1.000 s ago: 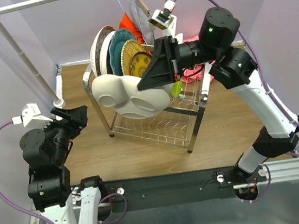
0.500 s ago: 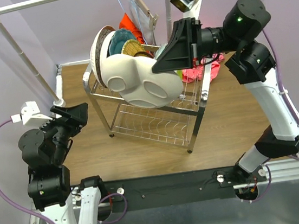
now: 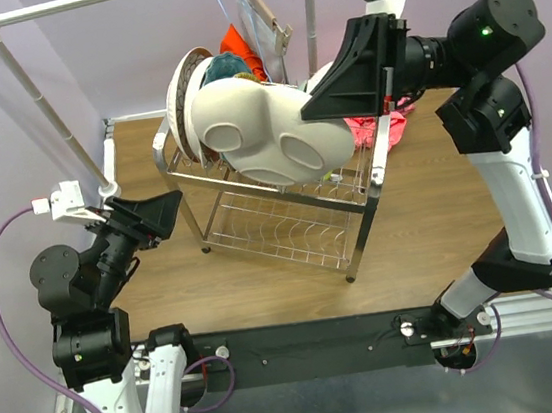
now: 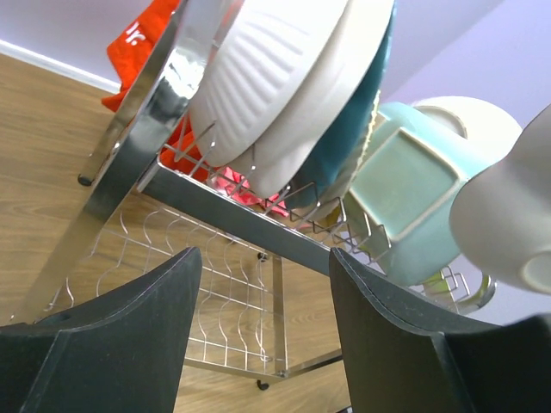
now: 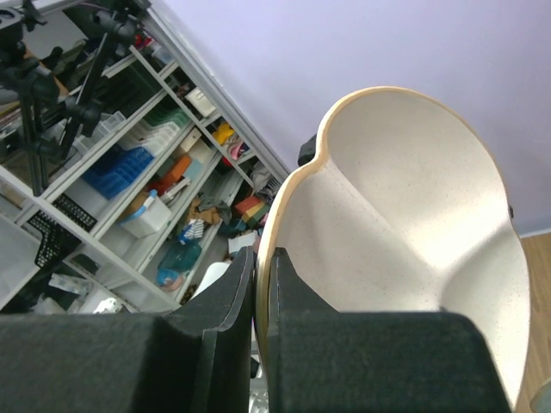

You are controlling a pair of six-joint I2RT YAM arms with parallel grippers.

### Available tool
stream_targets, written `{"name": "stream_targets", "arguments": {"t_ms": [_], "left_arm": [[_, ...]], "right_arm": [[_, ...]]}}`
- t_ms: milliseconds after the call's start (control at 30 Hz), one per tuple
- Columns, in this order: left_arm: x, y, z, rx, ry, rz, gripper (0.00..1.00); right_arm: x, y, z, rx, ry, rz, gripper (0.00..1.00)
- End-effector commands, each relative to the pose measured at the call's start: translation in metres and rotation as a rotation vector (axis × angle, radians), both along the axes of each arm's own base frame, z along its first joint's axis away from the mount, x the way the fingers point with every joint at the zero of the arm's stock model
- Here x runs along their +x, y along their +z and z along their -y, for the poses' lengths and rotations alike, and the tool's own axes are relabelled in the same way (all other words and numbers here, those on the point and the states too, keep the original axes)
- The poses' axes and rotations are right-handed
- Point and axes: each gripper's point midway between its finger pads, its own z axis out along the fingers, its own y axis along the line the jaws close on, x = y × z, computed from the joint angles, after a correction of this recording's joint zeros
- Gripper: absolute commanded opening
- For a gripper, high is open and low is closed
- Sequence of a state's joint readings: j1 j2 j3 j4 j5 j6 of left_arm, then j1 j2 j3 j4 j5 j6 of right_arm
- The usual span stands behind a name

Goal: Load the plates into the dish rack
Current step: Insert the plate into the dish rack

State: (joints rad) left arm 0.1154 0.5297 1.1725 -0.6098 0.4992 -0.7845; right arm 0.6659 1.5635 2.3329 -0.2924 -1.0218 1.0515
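The white divided round plate hangs just above the shiny steel wire dish rack, pinched tight in our right gripper. Our left gripper sits beside the rack, spread wide.

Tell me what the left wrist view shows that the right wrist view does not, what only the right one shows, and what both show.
Only the left wrist view: the shiny steel wire dish rack holding a white ribbed plate, a teal plate and a pale aqua plate on edge, and the open left gripper. Only the right wrist view: the right gripper shut on the rim of the white divided plate, and storage shelves behind. Both: that plate, at the left wrist view's right edge, and the purple wall.
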Motion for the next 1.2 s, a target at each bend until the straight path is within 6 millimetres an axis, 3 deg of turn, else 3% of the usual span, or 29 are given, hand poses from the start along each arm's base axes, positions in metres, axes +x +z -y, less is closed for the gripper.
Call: {"name": "stream_targets", "arguments": {"t_ms": [0,533,1167], "left_arm": [[-0.01,0.009,0.01,0.023,-0.068,0.058,0.7],[-0.014,0.007,0.012,0.029,-0.081,0.061,0.7],[-0.015,-0.003,0.013,0.04,-0.087,0.046,0.7]], "right_arm": [[-0.042,0.062,0.039,0.221,-0.03,0.23,0.01],[-0.057,0.082,0.075,0.274,-0.117,0.311,0.0],[-0.077,0.096,0.098,0.321,-0.185,0.409,0.0]]}}
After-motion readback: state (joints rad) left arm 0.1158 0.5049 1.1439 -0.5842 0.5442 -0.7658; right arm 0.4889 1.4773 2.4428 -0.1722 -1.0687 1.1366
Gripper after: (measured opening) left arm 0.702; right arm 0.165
